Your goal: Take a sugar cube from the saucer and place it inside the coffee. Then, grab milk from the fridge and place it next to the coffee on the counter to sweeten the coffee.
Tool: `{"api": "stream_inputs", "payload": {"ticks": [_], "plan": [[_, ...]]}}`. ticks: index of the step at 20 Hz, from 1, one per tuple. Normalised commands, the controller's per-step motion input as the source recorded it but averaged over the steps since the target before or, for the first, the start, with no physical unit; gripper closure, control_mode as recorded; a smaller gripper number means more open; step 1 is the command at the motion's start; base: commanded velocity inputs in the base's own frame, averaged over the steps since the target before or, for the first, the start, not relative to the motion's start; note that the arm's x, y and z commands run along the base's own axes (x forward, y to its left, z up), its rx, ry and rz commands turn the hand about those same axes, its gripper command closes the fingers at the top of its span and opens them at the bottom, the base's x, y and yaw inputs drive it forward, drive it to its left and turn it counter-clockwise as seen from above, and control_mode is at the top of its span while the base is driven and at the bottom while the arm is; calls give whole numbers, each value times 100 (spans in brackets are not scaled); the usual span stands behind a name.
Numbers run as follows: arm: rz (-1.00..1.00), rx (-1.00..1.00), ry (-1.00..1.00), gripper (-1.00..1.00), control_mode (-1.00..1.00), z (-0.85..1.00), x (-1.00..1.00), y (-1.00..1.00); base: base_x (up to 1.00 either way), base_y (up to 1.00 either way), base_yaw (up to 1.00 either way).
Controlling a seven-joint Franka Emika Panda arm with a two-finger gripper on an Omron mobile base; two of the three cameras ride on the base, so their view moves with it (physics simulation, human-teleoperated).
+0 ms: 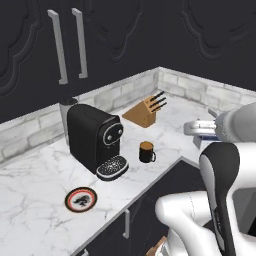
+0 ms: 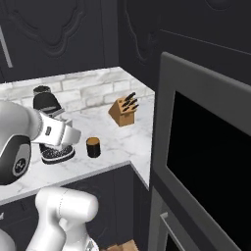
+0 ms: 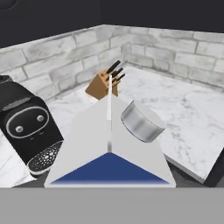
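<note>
A white milk carton [image 3: 109, 162] with a blue panel and a silver cap sits right against the hand camera, and my gripper [image 1: 200, 131] is shut on it above the counter's [image 1: 30, 200] inner corner. The carton [image 1: 197, 127] hangs to the right of the coffee [image 1: 146, 151], a dark mug of brown drink, and higher than it. In the right base view the gripper [image 2: 73, 135] is just left of the coffee [image 2: 93, 147]. The saucer [image 1: 81, 199] lies near the counter's front edge. No sugar cube is in view. The fridge is out of view.
A black coffee machine [image 1: 92, 137] stands left of the mug, its round drip tray in front. A wooden knife block [image 1: 146, 112] sits toward the back corner. A tall grey-framed appliance with a black pane [image 2: 206, 147] bounds the counter on the right. Black cabinets hang above.
</note>
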Motion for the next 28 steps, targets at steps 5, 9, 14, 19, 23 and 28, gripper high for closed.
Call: {"api": "stream_inputs", "payload": {"ticks": [5, 9, 14, 19, 23, 28], "plan": [[0, -7, 11, 100, -100, -29, 63, -1, 0, 0, 0], [0, -5, 13, 100, -100, -32, 72, -18, 0, 0, 0], [0, -2, 9, 100, -100, -43, 96, -18, 0, 0, 0], [0, 0, 7, 100, -100, -43, 94, -10, 0, 0, 0], [0, -1, 1, 100, -100, -51, 71, -4, 0, 0, 0], [0, 0, 2, 100, -100, -49, 72, -5, 0, 0, 0]]}}
